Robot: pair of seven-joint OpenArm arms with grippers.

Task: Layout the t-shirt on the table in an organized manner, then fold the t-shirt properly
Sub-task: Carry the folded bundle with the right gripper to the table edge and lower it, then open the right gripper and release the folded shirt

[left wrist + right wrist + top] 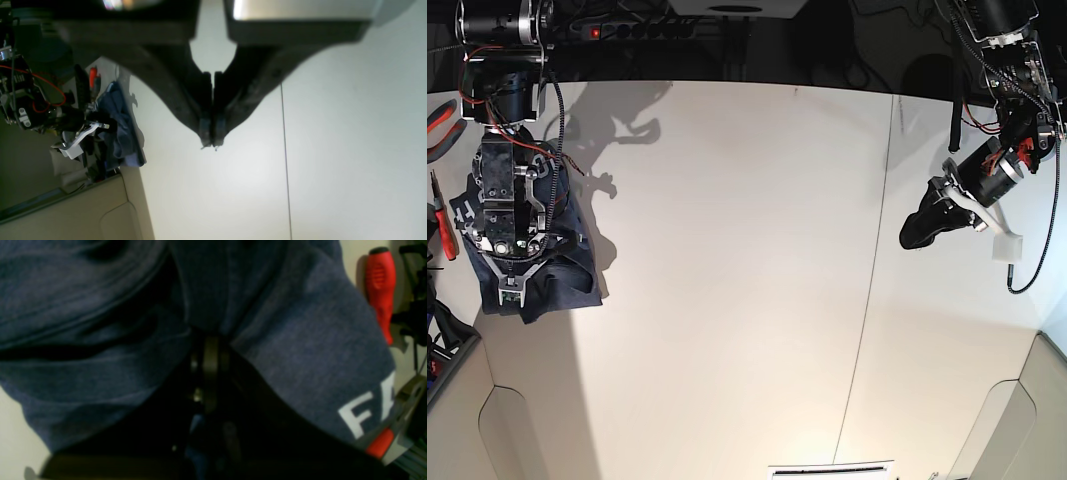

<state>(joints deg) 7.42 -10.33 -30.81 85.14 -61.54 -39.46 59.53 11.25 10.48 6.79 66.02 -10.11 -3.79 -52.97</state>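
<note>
Right claw [513, 290] clamps the bunched heathered navy-blue cotton t-shirt [552, 270] at the frame's left edge; left claw [212, 141], pressed together, hovers above the white tabletop [727, 250] at upper right.

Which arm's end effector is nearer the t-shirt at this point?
The right. The right end effector is down in the bunched t-shirt, with fabric draped over it. The left end effector is far across the table, closed on nothing.

t-shirt [567, 278] bunched at table [727, 250] edge, under right hand [512, 290]
</note>
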